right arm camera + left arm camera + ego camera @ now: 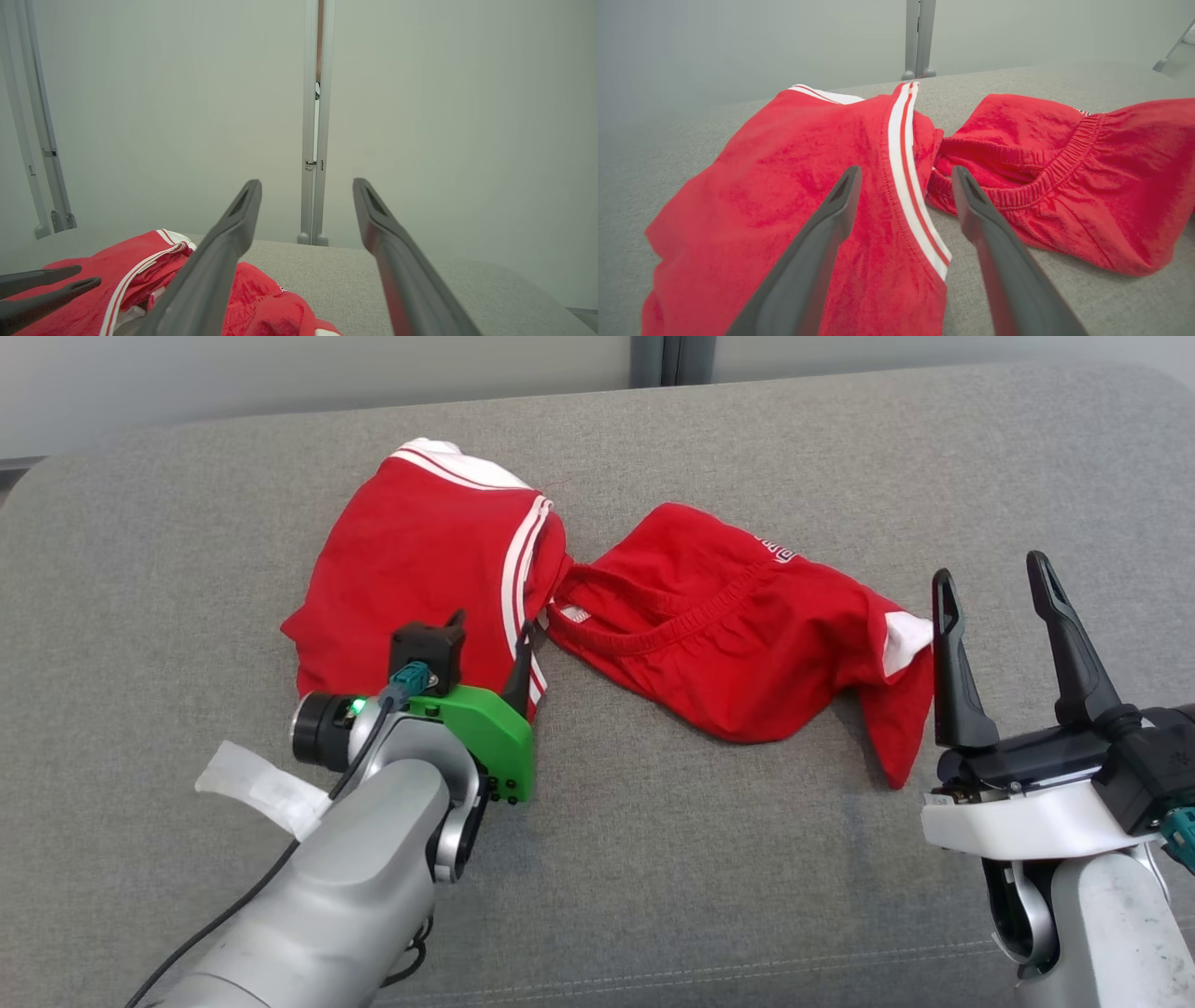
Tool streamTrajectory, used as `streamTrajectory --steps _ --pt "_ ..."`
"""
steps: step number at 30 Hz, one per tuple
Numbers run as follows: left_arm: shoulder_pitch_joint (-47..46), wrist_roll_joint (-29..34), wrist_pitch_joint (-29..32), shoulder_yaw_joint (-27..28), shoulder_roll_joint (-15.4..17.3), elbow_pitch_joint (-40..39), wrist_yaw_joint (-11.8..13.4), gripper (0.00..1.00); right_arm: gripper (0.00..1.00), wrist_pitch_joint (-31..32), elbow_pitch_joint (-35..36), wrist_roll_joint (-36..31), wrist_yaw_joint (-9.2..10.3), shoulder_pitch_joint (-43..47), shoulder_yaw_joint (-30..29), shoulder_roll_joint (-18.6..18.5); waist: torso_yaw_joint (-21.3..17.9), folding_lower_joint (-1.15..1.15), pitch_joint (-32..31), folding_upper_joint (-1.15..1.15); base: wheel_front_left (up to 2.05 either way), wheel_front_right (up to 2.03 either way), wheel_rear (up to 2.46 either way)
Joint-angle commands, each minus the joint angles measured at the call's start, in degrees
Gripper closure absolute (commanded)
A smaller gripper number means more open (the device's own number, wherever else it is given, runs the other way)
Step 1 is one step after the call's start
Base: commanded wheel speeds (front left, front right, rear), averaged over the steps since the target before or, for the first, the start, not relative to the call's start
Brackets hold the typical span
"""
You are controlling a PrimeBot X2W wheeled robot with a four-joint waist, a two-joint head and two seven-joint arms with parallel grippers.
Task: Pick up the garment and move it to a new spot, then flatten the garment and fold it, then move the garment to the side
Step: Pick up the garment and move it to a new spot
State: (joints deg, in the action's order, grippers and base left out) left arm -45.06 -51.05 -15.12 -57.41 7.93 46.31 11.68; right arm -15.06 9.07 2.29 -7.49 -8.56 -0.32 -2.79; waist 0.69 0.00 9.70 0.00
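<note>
Garment (420, 551) first: where does it lie?
— It is a pair of red shorts with white side stripes, crumpled in 2 lumps joined at the middle. It sits on the grey cushion (653, 859), toward the far half. The elastic waistband (653, 635) gapes to the left.

Anything in the way?
— Little. A white tape tab (261, 789) sits by the left arm's cable. The left tool (492, 627) is over the left lump's striped edge. Its 2 fingers are spread wide on either side of the stripe and grip nothing. I cannot tell whether they touch the cloth.

And the other one?
— The right tool (990, 567) stands just beside the right end of the shorts, fingers wide apart, empty.

The room?
— Pale plain wall panels (280, 383) stand behind the cushion, joined by a grey upright post (663, 359).
</note>
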Motion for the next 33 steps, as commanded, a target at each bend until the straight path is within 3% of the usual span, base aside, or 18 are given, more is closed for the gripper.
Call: streamTrajectory --steps 1,13,20,21,22,23,27,33 --pt "0.52 0.71 -0.02 0.71 0.21 0.96 0.38 0.00 0.00 -0.20 0.27 -0.48 0.00 -0.25 0.20 -0.19 -0.23 0.00 0.73 0.00 0.00 0.00 0.00" --pt "-3.59 5.54 -0.02 5.75 -1.91 8.27 -2.50 0.00 0.00 -0.20 1.86 -2.30 0.00 -2.68 -0.27 -0.16 -4.08 0.00 8.25 0.00 0.00 0.00 0.00" --pt "-6.13 7.64 -0.02 7.98 -1.70 12.74 -0.25 0.00 0.00 -0.20 2.64 -2.35 0.00 -3.43 -0.96 -0.17 -4.84 0.00 10.49 0.00 0.00 0.00 0.00" --pt "-6.42 7.77 -0.02 8.69 -1.58 12.82 -0.01 0.03 0.00 -0.20 2.76 -2.38 0.00 -3.44 -1.22 -0.18 -4.70 0.00 10.69 0.00 0.00 0.00 0.00" --pt "-6.62 7.94 -0.03 9.39 -1.47 12.71 0.02 0.54 0.00 -0.20 2.80 -2.38 0.00 -3.44 -1.42 -0.18 -4.51 0.00 10.80 0.00 0.00 0.00 0.00" --pt "-6.70 7.91 -0.02 10.24 -1.46 12.39 -0.38 0.97 0.00 -0.20 2.78 -2.40 0.00 -3.43 -1.59 -0.17 -4.25 0.00 10.87 0.00 0.00 0.00 0.00" --pt "-6.25 7.38 -0.03 14.33 -1.77 9.84 -2.30 1.00 0.00 -0.20 2.48 -2.15 0.00 -3.57 -1.52 -0.19 -2.87 0.00 10.47 0.00 0.00 0.00 0.00" --pt "-5.44 3.99 -0.03 24.76 -3.09 2.71 -6.70 1.00 0.00 -0.20 2.06 -2.17 0.00 -3.41 -1.14 -0.18 -0.73 0.00 9.33 0.00 0.00 0.00 0.00"
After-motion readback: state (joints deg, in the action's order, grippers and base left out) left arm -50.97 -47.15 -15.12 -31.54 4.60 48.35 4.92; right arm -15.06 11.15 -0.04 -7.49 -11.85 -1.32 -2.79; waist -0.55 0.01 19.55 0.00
